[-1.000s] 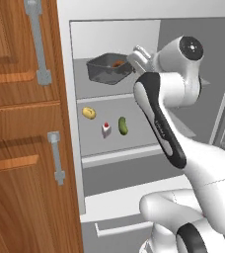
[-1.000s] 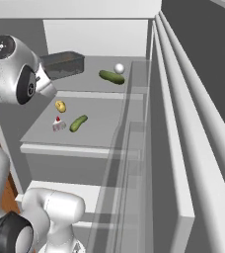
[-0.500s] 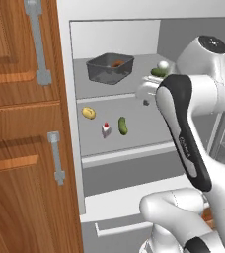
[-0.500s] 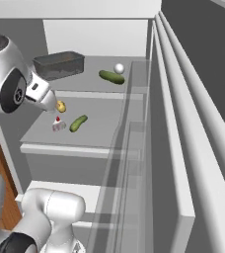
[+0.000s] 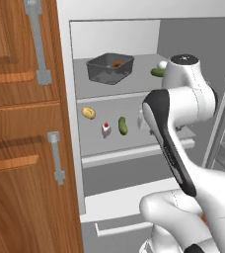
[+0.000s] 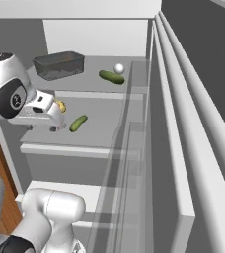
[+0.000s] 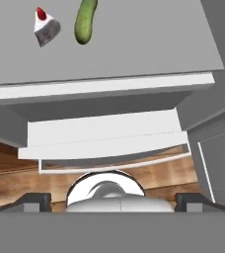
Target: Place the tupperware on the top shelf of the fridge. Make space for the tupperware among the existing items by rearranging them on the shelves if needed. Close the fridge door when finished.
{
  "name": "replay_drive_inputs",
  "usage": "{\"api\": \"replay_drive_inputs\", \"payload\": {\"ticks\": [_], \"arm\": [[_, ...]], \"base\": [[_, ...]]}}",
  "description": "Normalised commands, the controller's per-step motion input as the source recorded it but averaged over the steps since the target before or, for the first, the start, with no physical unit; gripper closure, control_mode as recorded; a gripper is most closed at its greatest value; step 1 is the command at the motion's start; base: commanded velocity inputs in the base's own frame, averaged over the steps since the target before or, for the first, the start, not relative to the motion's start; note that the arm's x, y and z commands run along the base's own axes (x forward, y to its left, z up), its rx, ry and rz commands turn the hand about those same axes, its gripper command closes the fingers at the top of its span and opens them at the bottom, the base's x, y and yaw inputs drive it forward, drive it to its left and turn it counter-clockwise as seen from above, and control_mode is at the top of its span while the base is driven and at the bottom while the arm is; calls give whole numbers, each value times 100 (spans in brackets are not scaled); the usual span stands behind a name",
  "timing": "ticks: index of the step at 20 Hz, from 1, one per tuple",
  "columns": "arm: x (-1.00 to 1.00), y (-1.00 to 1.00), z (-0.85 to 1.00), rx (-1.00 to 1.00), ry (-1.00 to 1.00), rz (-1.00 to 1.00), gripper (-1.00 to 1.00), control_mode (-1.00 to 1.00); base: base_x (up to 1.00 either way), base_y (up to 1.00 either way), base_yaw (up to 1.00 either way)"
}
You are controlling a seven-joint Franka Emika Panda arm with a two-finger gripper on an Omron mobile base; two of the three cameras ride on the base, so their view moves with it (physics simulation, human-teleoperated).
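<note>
Tupperware (image 5: 110, 68) sat on the top shelf (image 6: 92, 82) of the fridge (image 5: 115, 37), above and well apart from the gripper (image 6: 55, 114), with the cucumber (image 6: 111, 76) and white egg-like ball (image 6: 119, 67) lying off to its side, so the placing looked done. In the hand view the two dark fingertips (image 7: 34, 200) stood wide apart with nothing between them, released and pointing down past the pickle (image 7: 85, 21) and strawberry-topped cake slice on the lower shelf; closing the fridge door (image 6: 183, 138) seemed the step left
</note>
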Motion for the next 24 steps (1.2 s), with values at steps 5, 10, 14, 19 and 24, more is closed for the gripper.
{"api": "replay_drive_inputs", "payload": {"ticks": [5, 10, 14, 19, 24], "arm": [[-4, -28, -59, -4, 0, 0, -100, -100], [-11, -1, -14, 0, -6, 1, -100, -100], [-29, 0, 0, 0, -16, 5, -100, -100], [-15, 0, 0, 0, -9, 3, -100, 100], [0, 0, 0, 0, 0, 0, -100, 100]], "base": [[0, 0, 0], [0, 0, 0], [0, 0, 0], [-10, 0, 2], [-40, 0, 2]]}}
